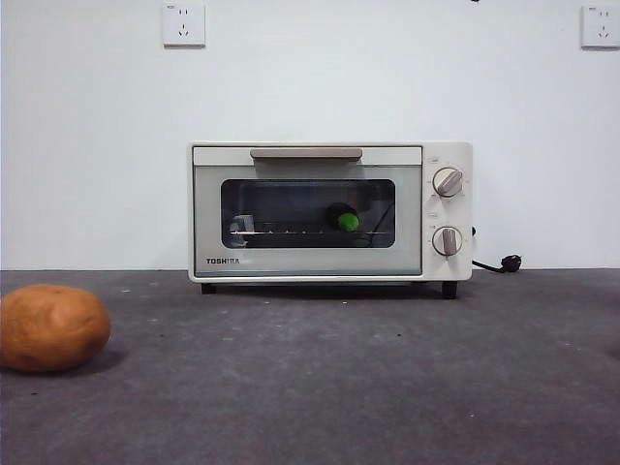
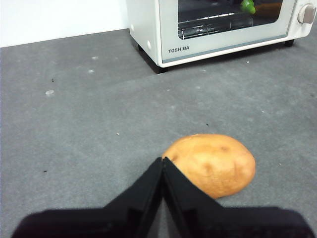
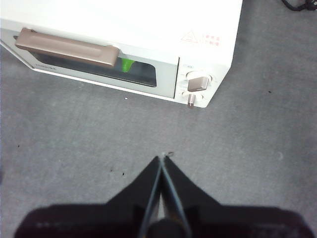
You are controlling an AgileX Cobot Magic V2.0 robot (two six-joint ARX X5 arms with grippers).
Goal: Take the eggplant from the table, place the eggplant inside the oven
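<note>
The eggplant (image 1: 341,219) is seen through the glass window of the cream-white oven (image 1: 329,211), lying on the wire rack (image 1: 291,232) with its lime-green stem cap turned toward the door, which is shut under its bar handle (image 1: 306,153). On the dark grey table (image 1: 387,387) only a brown potato (image 1: 52,327) is left, well apart from the oven. The left gripper (image 2: 163,159) is held over the table just beside the potato, its jaws pressed together on nothing; the right gripper (image 3: 162,158) is held above the table in front of the oven's knobs (image 3: 197,83), jaws likewise closed and empty. The task is judged to be complete or all but so. What remains is best done by keeping both arms clear of the door and the potato, so that nothing is knocked on retreat.
</note>
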